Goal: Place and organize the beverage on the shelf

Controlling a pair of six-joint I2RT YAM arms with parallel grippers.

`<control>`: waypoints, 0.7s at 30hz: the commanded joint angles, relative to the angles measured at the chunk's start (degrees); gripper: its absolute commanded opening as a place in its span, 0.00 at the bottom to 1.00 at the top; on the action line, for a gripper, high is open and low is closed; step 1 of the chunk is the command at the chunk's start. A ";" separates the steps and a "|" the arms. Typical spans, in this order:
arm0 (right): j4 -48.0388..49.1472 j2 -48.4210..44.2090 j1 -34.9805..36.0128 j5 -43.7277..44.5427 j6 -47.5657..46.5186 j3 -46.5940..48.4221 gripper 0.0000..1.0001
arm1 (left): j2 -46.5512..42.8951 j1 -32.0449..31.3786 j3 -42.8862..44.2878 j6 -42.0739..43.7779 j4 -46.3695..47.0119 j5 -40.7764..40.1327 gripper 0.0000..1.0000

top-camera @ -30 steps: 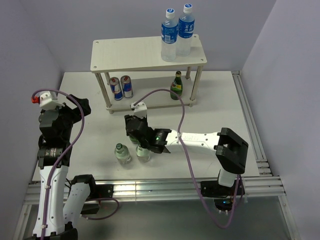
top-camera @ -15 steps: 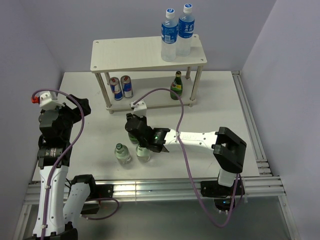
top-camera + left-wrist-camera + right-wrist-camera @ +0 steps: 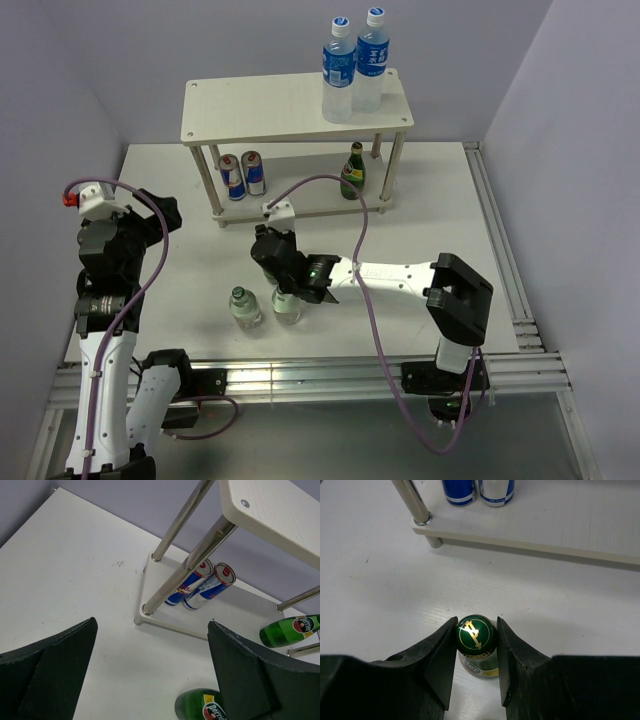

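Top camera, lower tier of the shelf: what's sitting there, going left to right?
blue can → silver can → green glass bottle

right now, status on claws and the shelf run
Right claw shut on green bottle at the cap. Left claw open, empty. Shelf lower tier: gap free between cans and shelved bottle.

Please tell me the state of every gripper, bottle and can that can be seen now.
Right gripper: shut on green-capped bottle, which is upright.
Left gripper: open, empty.
Water bottles: capped, upright on top of shelf.
Red Bull cans: upright, lower tier.
Dark green bottle: upright, lower tier.
Table bottles: upright, not gripped.
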 commanded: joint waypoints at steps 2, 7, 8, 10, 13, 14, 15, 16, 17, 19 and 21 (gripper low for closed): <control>2.11 -3.83 -1.28 4.03 -1.98 3.60 0.00 | -0.78 0.30 0.23 1.25 0.87 0.22 0.99; 2.46 -5.76 -3.56 5.35 -3.39 3.51 0.00 | -0.78 0.30 0.32 1.25 0.87 0.22 0.99; 2.46 -6.03 -4.01 5.18 -3.83 3.51 0.00 | -0.78 0.30 0.32 1.25 0.87 0.22 0.99; 2.63 -7.08 -5.93 5.26 -4.09 3.33 0.00 | -0.78 0.38 0.32 1.25 0.87 0.30 0.99; 3.25 -8.49 -8.74 4.57 -4.53 2.72 0.00 | -0.78 0.30 0.23 1.25 0.87 0.30 0.99; 3.34 -8.75 -9.45 4.30 -4.88 2.72 0.00 | -0.78 0.30 0.23 1.25 0.87 0.39 0.99; 3.34 -9.02 -10.15 4.21 -5.06 2.89 0.00 | -0.69 0.38 0.32 1.25 0.87 0.48 0.99; 3.43 -9.37 -10.86 4.21 -5.32 2.98 0.00 | -0.69 0.38 0.32 1.25 0.78 0.57 0.99; 3.60 -9.72 -12.08 4.12 -5.67 2.98 0.00 | -0.69 0.30 0.32 1.16 0.96 0.57 0.99; 4.04 -10.33 -13.41 3.77 -6.20 3.24 0.00 | -0.69 0.30 0.32 1.25 0.96 0.48 0.99; 4.04 -10.60 -15.43 3.16 -6.55 4.12 0.00 | -0.69 0.38 0.23 1.25 0.87 0.48 0.99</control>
